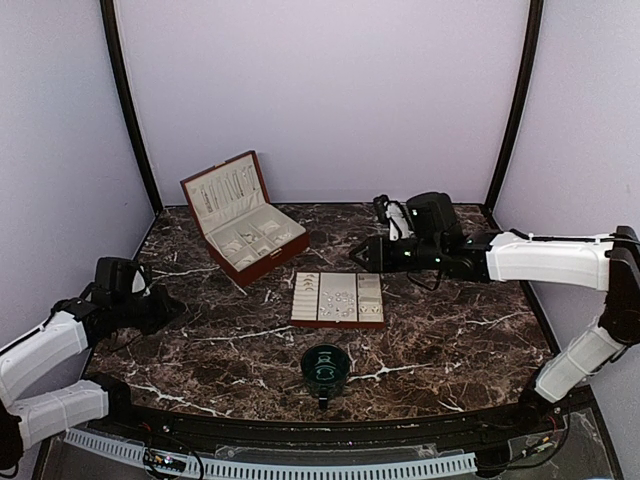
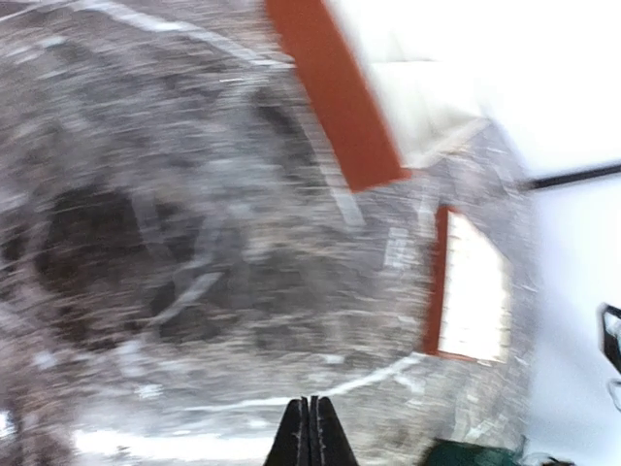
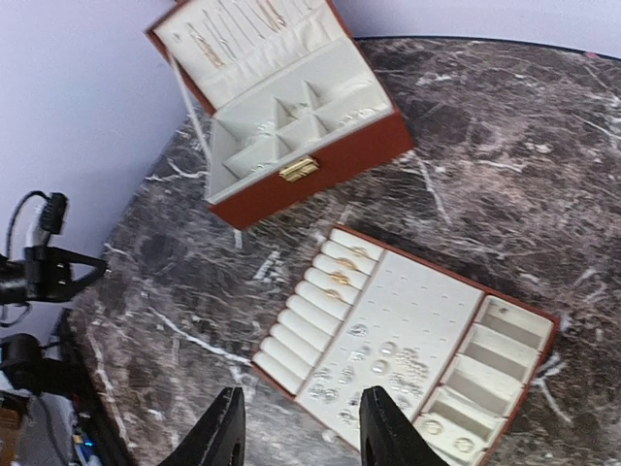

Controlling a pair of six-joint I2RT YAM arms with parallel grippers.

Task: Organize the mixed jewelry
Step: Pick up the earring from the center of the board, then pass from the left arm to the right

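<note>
The jewelry sits mostly on a flat, cream-padded tray with a red-brown rim, lying near the middle of the dark marble table. From the right wrist view the pieces are tiny. A cluster of silvery-white studs glints on one half of the tray's dotted middle panel, and the other half of that panel is bare. Three or so gold-toned rings are tucked between the ring rolls along one side. One or two small round pieces lie in an end compartment on the opposite side; they are too small to name. From above, all of it reads only as faint specks on the cream.

At about 10 o'clock from the tray, close to it, an open jewelry box stands with its lid tilted back. It has the same red-brown shell and cream lining, and a brass clasp on the front wall. Thin chains hang in rows on the lid's lining. What lies in its divided compartments I cannot make out.

A dark green cup stands at 6 o'clock from the tray, near the table's front edge.

The right hand hangs above the table at roughly 2 o'clock from the tray, its fingers spread with nothing between them. The left hand is out at 9 o'clock, fingers pressed together on nothing; its own view is badly smeared.
</note>
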